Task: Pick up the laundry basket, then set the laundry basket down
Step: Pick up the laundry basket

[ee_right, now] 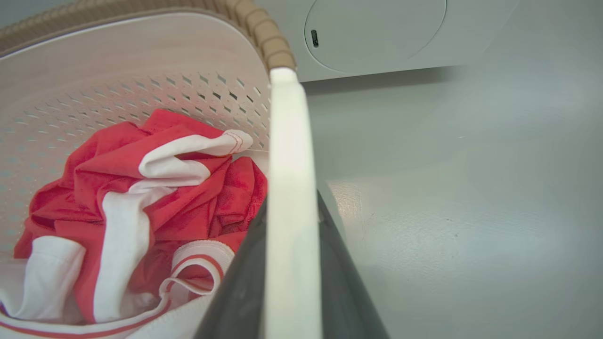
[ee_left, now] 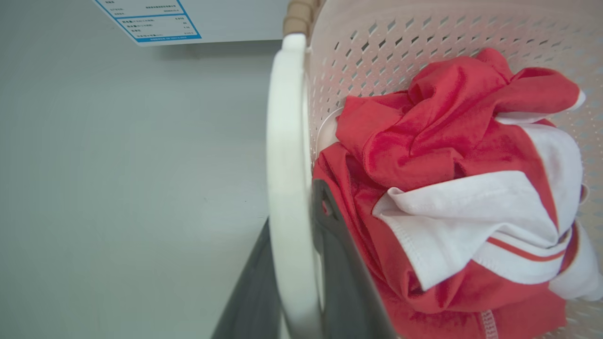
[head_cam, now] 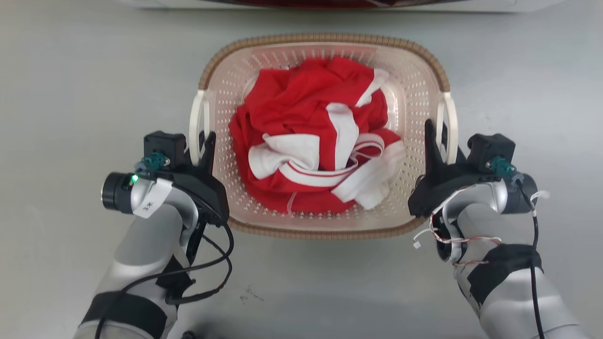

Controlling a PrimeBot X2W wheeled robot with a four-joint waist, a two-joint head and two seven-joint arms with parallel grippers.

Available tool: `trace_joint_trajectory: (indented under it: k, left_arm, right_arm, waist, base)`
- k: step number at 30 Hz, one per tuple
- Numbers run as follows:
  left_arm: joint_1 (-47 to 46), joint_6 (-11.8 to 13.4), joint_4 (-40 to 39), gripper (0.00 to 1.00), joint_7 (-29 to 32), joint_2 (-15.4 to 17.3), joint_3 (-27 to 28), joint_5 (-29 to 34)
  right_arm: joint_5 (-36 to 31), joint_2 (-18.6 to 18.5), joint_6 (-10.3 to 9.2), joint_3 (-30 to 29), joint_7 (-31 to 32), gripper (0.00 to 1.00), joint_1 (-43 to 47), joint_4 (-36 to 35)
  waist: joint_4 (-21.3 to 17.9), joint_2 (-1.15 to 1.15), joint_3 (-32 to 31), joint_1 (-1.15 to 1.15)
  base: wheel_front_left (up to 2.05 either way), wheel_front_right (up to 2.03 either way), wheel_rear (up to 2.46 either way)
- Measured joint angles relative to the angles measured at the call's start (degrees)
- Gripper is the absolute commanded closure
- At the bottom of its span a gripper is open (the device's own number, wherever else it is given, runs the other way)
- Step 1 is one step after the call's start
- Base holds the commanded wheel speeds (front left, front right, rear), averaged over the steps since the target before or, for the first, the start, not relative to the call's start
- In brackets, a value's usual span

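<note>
The laundry basket (head_cam: 325, 38) sits centred on the grey floor, cream and perforated with a brown woven rim. It holds crumpled red and white clothes (head_cam: 315, 136). My left gripper (head_cam: 200, 145) is shut on the basket's left white handle (head_cam: 194, 117). In the left wrist view that handle (ee_left: 287, 141) runs between the two dark fingers (ee_left: 346, 273) of my left gripper (ee_left: 292, 202). My right gripper (head_cam: 438, 141) is shut on the right handle (head_cam: 451, 117), and the right wrist view shows the handle (ee_right: 287, 141) pinched by my right gripper (ee_right: 292, 197). I cannot tell whether the basket rests on the floor.
A white washing machine (head_cam: 330, 4) stands just beyond the basket, its round panel (ee_right: 377, 33) close to the right handle. A blue-edged label (ee_left: 150, 19) is on its front. Bare grey floor (head_cam: 70, 94) lies to both sides and in front. A black cable (head_cam: 221, 263) loops off my left forearm.
</note>
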Motion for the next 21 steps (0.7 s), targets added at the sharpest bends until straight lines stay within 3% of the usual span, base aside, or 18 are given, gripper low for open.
trace_joint_trajectory:
  k: [21]
  left_arm:
    - [11.8, 0.1, 2.5, 1.00, 2.1, 0.1, -5.7, -7.9]
  right_arm:
    - [12.2, 0.4, -0.03, 10.6, 0.4, 1.00, 8.3, 6.5]
  waist:
    - [-0.4, -0.01, -17.2, -0.01]
  base:
    - [0.00, 0.00, 0.00]
